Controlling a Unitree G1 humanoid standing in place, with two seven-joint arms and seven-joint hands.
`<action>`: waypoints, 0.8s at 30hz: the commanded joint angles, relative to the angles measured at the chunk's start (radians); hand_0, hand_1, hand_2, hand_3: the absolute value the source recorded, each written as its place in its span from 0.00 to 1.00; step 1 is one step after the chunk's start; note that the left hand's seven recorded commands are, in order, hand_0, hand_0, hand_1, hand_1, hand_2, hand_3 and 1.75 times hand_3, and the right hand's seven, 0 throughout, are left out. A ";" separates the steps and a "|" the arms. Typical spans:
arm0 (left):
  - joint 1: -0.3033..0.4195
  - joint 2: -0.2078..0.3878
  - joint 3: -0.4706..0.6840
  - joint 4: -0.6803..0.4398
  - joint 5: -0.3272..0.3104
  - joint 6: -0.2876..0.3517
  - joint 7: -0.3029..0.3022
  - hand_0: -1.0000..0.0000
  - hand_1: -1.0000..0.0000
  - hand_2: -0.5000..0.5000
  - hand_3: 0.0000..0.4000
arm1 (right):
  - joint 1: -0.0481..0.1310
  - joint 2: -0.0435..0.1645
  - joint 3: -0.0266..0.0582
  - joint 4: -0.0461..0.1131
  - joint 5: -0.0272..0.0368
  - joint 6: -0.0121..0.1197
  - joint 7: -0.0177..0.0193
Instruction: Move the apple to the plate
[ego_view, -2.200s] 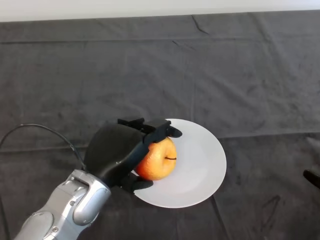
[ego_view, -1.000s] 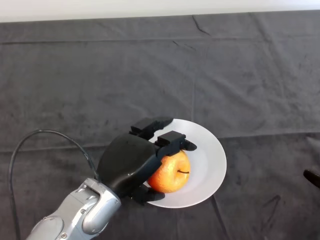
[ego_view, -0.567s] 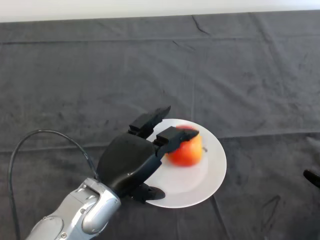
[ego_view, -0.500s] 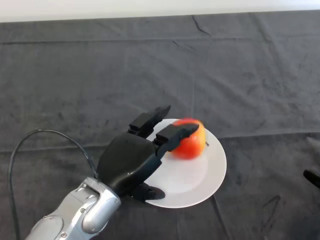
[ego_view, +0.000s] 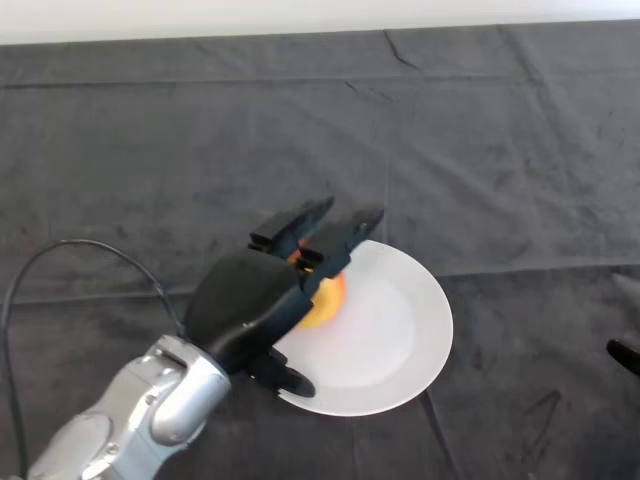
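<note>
My left arm (ego_view: 120, 425), silver-grey, enters from the lower left and rises toward the middle of the counter (ego_view: 480, 150), which is covered by a dark cloth. At its end, my left hand (ego_view: 250, 305), black, lies over the left edge of the white plate (ego_view: 400, 340). The fingers (ego_view: 345, 235) are extended straight and spread apart, pointing up and to the right; the two upper ones reach past the plate's upper-left rim, and the thumb (ego_view: 290, 380) lies lower, over the plate's lower-left rim. The fingers are not curled around anything.

The apple (ego_view: 325, 295), yellow-orange, is on the plate, in its left part, close to the rim. It is largely hidden beneath my palm and the bases of the fingers; only its right side and a small patch between the two upper fingers show. Whether my hand touches the apple cannot be told from this view.

To the right of the apple, the plate's surface is bare white. The plate rests flat on the cloth, slightly right of centre and in the lower half of the view. At the far right edge, low, a small dark object (ego_view: 625, 355) shows; what it is I cannot tell.
</note>
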 joint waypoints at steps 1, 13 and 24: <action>-0.086 0.056 0.057 -0.059 -0.037 -0.028 0.032 1.00 1.00 0.50 0.00 | 0.028 0.024 0.0042 0.042 0.0274 0.044 -0.0012; -0.097 0.161 0.393 0.103 -0.135 -0.091 0.216 1.00 1.00 0.50 0.00 | 0.028 0.025 0.0038 0.042 0.0271 0.045 -0.0008; -0.103 0.283 0.640 0.378 -0.191 -0.138 0.370 1.00 1.00 0.50 0.00 | 0.027 0.021 0.0088 0.043 0.0316 0.042 -0.0038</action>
